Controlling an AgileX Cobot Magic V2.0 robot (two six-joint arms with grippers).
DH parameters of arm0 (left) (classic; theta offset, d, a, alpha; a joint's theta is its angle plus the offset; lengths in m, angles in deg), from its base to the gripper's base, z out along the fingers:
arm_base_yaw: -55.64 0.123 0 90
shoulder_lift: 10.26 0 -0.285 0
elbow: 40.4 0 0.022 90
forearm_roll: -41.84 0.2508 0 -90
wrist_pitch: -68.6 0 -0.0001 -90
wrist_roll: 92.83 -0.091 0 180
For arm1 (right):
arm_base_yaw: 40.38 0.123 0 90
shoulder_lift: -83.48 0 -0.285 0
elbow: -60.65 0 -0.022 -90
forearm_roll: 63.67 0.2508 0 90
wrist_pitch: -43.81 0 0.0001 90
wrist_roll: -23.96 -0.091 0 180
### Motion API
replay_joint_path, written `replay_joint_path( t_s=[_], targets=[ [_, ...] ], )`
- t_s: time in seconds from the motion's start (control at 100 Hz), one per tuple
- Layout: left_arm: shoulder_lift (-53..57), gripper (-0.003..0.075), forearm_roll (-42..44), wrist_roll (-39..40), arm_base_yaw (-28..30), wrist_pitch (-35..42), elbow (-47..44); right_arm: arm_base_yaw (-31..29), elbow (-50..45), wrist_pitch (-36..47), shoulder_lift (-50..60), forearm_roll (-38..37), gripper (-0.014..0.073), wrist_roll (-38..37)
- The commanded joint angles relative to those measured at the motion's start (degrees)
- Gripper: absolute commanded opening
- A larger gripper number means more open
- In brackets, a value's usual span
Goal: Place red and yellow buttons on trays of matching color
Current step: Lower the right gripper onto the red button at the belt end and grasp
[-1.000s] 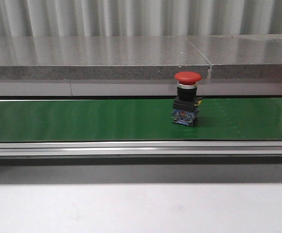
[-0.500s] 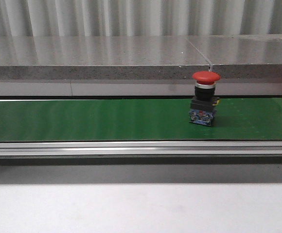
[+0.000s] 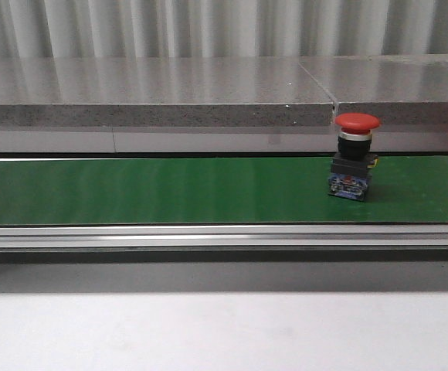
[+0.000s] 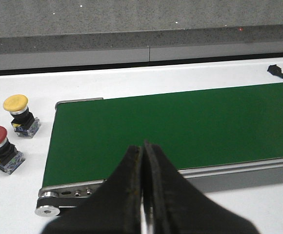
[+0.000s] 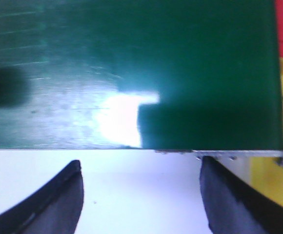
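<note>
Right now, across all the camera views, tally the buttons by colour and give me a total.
Red buttons: 2, a red button on the belt and a red button on the table
Yellow buttons: 1, the yellow button next to that second red one
Total: 3 buttons clearly visible

Button upright on belt's right

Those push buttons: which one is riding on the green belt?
A red button stands upright on the green conveyor belt; the other red button and the yellow button sit off it.
</note>
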Motion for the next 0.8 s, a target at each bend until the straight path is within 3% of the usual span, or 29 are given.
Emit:
replay_joint_path(
  t_s=[0.0, 0.46, 0.79],
  targets=[
    [-0.4, -0.002, -0.5, 0.0, -0.5, 4.5, 1.5, 0.3, 3.4, -0.6, 0.6, 5.0, 0.051, 6.3],
    [-0.4, -0.002, -0.5, 0.0, -0.5, 4.5, 1.5, 13.5, 10.3, -2.0, -7.5, 3.3, 0.051, 9.8],
    [-0.4, -0.002, -0.5, 0.0, -0.5, 4.5, 1.5, 15.9, 16.1, -1.1, -15.8, 2.8, 0.051, 12.6]
  ],
)
